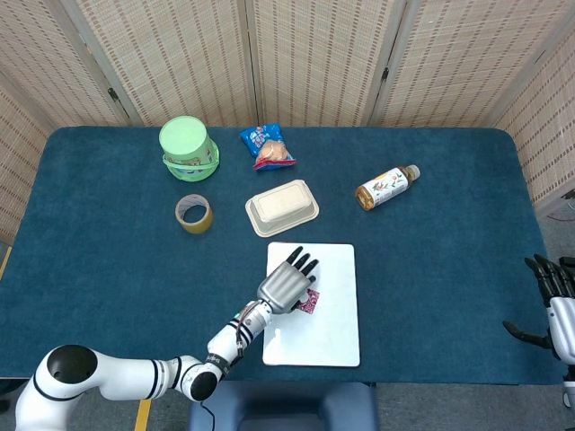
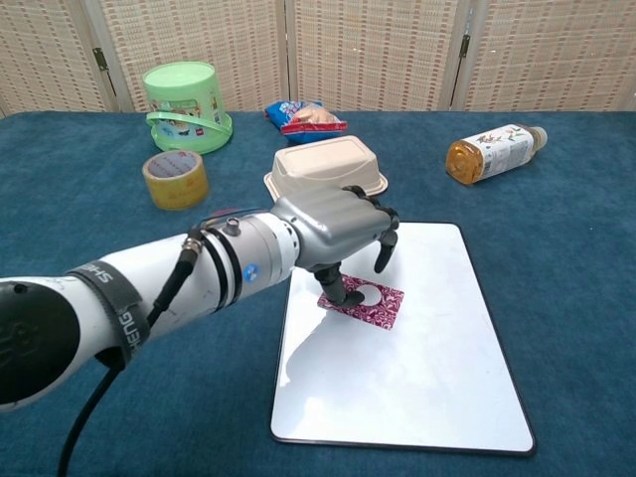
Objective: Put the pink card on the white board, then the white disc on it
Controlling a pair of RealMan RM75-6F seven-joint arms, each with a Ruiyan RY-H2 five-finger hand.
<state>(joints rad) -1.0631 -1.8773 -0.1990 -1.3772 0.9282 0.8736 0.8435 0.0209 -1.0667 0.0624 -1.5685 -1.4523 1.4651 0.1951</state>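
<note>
- Two robot hands show: the left robot hand (image 2: pixel 333 231) hangs over the far-left part of the board (image 2: pixel 427 388), its fingers (image 2: pixel 384 248) curled downward above the card (image 2: pixel 366 302).
- Whether its thumb (image 2: pixel 343 289) touches the disc (image 2: pixel 366 294) cannot be told; the thumb tip sits over the card, just beside the disc, with nothing plainly clamped.
- Card: pink, patterned, flat on the board directly under the left robot hand.
- Disc: white, resting on the card, just below the fingertips in the chest view. The head view hides part of it under the hand (image 1: pixel 286 285).
- Right robot hand (image 1: pixel 554 296): far off at the desk's right edge, fingers apart and holding nothing.
- Beyond the left robot hand, past the board's far edge, sits a beige tray (image 2: pixel 326 165).
- Further back lie a snack bag (image 2: pixel 304 116) and a green bucket (image 2: pixel 187 105); a tape roll (image 2: pixel 175 178) lies back and to the left.
- A bottle (image 2: pixel 494 151) lies on its side, back and to the right.
- All rest on the blue desk (image 2: pixel 89 219).
</note>
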